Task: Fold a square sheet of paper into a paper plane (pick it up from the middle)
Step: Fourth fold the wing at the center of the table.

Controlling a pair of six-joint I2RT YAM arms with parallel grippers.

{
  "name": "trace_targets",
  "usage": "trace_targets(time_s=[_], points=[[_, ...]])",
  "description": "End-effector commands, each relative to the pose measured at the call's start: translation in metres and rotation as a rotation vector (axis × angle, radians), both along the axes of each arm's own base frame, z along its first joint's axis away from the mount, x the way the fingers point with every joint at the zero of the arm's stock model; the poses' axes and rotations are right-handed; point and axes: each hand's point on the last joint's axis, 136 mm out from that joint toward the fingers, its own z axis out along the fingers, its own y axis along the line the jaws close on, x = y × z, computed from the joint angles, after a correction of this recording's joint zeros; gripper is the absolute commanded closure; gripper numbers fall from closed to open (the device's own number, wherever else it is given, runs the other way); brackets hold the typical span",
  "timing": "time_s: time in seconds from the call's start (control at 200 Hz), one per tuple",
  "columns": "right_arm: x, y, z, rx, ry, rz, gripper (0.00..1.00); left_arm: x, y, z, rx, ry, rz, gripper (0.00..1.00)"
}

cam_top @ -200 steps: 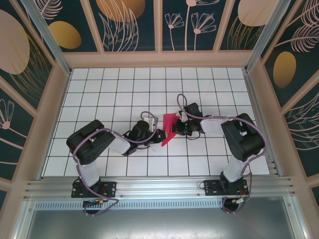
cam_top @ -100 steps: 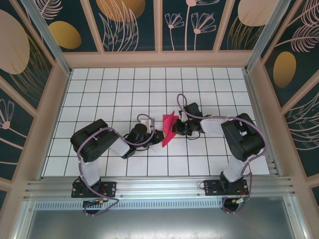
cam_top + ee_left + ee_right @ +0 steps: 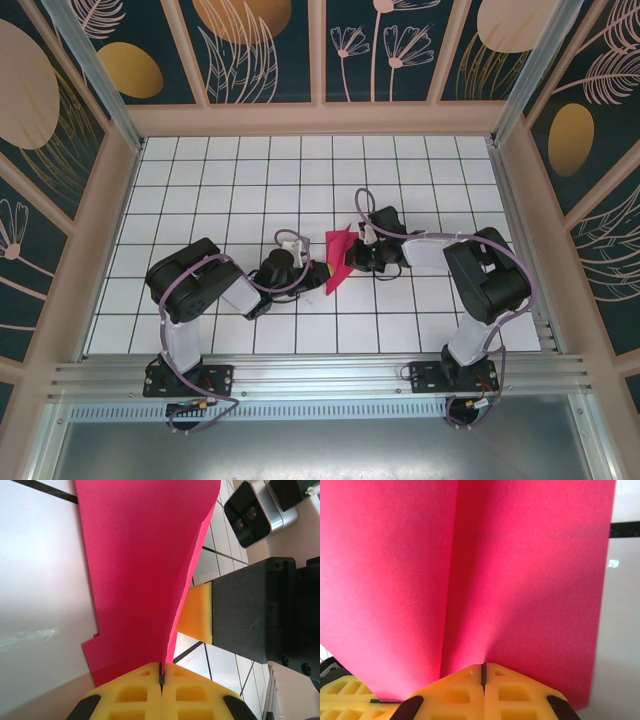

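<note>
The magenta-red sheet of paper (image 3: 337,258) lies on the middle of the table with a flap raised, folded into layers, held between both grippers. My left gripper (image 3: 320,270) is shut on its lower left edge. In the left wrist view the yellow pads (image 3: 135,692) pinch the paper (image 3: 145,555) at the gripper (image 3: 162,672), and a stepped edge shows at lower left. My right gripper (image 3: 354,258) is shut on the opposite side. Its jaws (image 3: 483,670) meet at a crease in the paper (image 3: 520,570). I cannot tell whether this folded shape is the paper plane.
The white grid table (image 3: 200,190) lies open all around the two arms. Wooden frame rails (image 3: 320,120) bound it at the back and sides. In the left wrist view the right gripper's black body (image 3: 250,610) and its camera (image 3: 247,515) sit close beside the paper.
The left arm has moved a little to the right toward the right gripper. The paper between them has shifted only a little and looks about as wide from above. Both grippers stayed shut.
</note>
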Motion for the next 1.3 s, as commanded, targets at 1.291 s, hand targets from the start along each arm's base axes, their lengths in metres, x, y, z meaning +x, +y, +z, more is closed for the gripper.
trace_targets(time_s=[1.291], points=[[0.023,0.029,0.051,0.153,-0.083,0.007,0.93,-0.007,0.016,-0.051,0.17,0.151,0.03,1.0]])
